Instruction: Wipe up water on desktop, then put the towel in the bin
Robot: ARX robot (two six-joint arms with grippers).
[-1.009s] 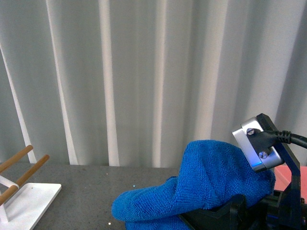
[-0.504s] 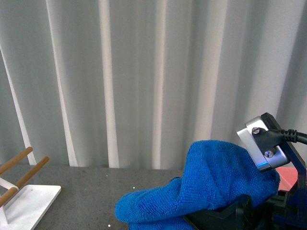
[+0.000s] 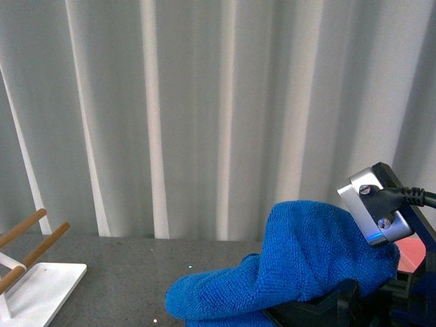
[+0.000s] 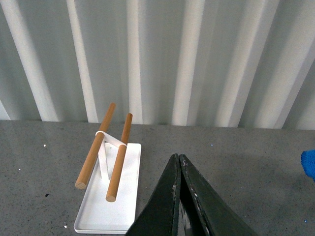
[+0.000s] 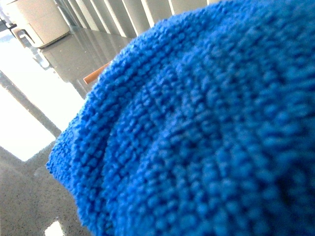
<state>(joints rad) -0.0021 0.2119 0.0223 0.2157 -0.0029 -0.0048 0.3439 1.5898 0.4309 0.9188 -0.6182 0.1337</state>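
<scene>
The blue towel (image 3: pixel 300 266) hangs in a rumpled heap over my right gripper (image 3: pixel 320 306), which is shut on it at the front right of the dark grey desktop (image 3: pixel 122 272). The cloth hides the fingers. A tail of it droops left toward the tabletop. The towel (image 5: pixel 206 128) fills nearly all of the right wrist view. A sliver of the salmon-pink bin (image 3: pixel 412 253) shows behind the right arm's silver wrist camera (image 3: pixel 373 208). My left gripper (image 4: pixel 178 162) is shut on nothing above the desktop (image 4: pixel 246 167). A corner of the towel (image 4: pixel 309 163) shows at that view's edge.
A white rack base (image 3: pixel 41 286) with wooden rods (image 3: pixel 34 242) stands at the left; in the left wrist view this rack (image 4: pixel 110 201) lies just beside the shut jaws. Pale pleated curtains (image 3: pixel 204 116) close off the back of the table.
The right arm and the towel have drifted a little to the right. The rack has not moved.
</scene>
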